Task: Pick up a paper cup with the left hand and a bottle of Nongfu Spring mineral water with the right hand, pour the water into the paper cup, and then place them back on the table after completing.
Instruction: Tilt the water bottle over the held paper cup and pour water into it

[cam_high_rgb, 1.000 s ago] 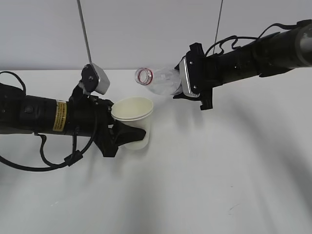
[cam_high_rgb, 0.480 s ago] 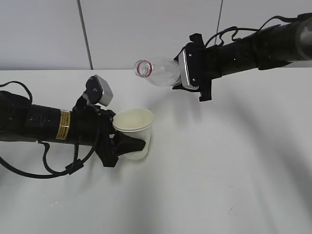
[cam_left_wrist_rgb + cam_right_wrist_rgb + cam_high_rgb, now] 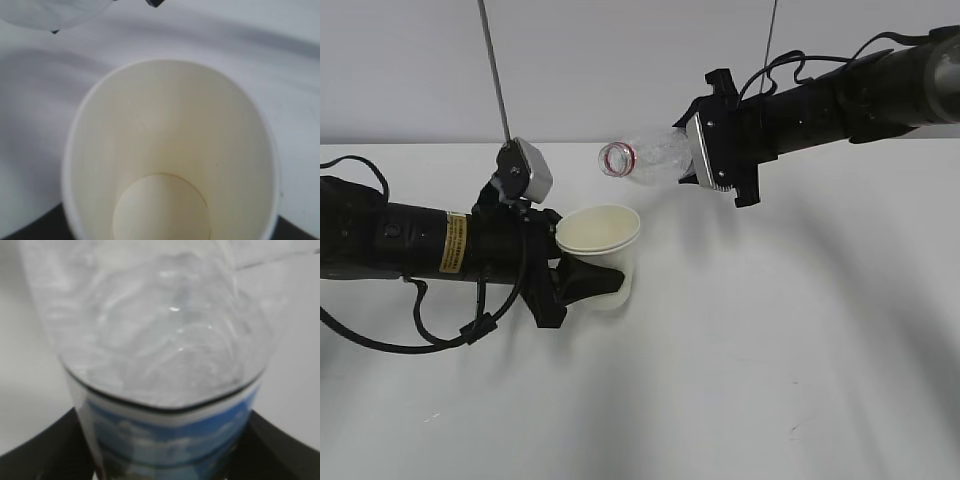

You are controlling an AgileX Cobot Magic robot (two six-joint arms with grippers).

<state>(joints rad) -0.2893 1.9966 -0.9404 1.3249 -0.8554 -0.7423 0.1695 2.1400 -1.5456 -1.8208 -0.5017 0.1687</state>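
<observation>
The cup (image 3: 600, 250) is clamped upright by the left end effector (image 3: 582, 283), low over the white bench (image 3: 770, 350) at left of centre; whether its base touches the bench cannot be told. In the left wrist view the cup (image 3: 170, 160) is seen from above, its inside pale cream. The bottle (image 3: 648, 158) is clamped by the right end effector (image 3: 705, 150) and is held nearly horizontal, its uncapped red-ringed mouth pointed left, above and just behind the cup. In the right wrist view the bottle (image 3: 165, 355) is seen with a blue label band.
</observation>
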